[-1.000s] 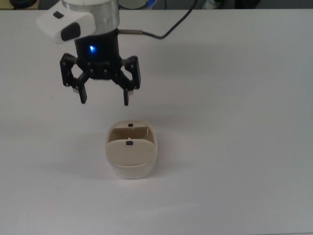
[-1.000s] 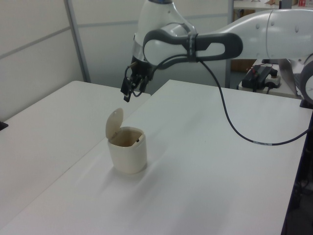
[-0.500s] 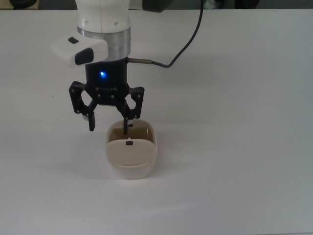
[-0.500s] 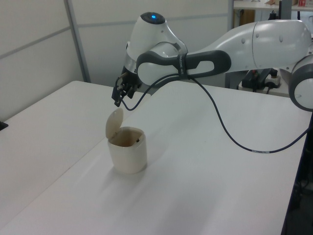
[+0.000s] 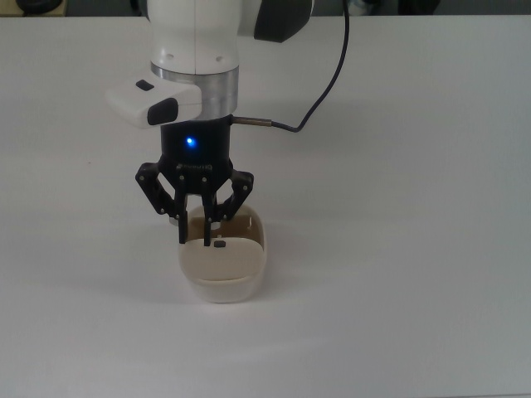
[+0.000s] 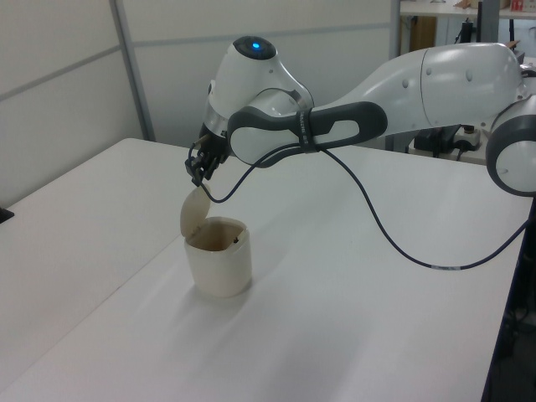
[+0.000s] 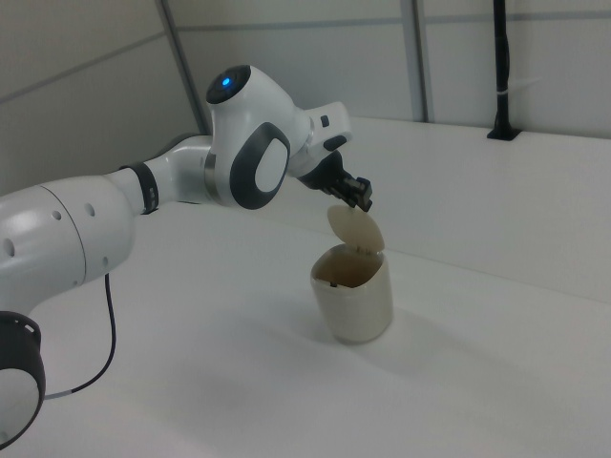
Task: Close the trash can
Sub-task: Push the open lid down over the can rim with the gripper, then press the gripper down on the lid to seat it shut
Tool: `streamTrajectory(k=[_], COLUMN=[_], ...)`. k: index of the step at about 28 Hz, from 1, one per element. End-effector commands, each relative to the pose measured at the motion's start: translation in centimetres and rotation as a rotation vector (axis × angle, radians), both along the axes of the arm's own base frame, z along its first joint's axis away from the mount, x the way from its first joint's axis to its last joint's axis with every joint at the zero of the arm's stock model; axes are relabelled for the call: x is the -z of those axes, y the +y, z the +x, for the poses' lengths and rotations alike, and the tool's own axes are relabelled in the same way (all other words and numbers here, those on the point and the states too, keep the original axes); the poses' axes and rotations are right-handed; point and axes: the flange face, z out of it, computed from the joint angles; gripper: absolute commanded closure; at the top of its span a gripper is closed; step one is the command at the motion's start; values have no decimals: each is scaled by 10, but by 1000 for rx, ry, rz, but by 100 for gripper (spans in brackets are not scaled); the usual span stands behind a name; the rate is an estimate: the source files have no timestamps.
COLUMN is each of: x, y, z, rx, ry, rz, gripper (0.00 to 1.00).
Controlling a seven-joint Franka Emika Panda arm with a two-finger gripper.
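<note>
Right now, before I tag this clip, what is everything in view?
trash can: one, cream-beige, on the table, lid standing open.
table: one, white, under everything.
cable: one, black, running from the arm's wrist.
arm: one, white and grey, reaching across the table.
pincer: one, black, fingers apart, above the raised lid's top edge.

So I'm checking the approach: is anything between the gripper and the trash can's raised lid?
No. In the left view the gripper sits just above the lid of the trash can, with only a thin bare gap between.
</note>
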Motion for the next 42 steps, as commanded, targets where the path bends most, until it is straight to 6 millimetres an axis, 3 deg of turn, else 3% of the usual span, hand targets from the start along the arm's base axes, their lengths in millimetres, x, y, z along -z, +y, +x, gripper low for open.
streamTrajectory(k=[1, 9, 19, 27, 32, 42], x=[3, 14, 14, 37, 45, 58], y=[3, 4, 7, 6, 16, 12], z=[4, 7, 6, -4, -7, -13], rx=[36, 37, 20, -67, -95, -111], ry=[-42, -30, -15, 171, 220, 309], rz=[10, 11, 2, -55, -57, -68], gripper=[92, 96, 100, 100, 100, 100])
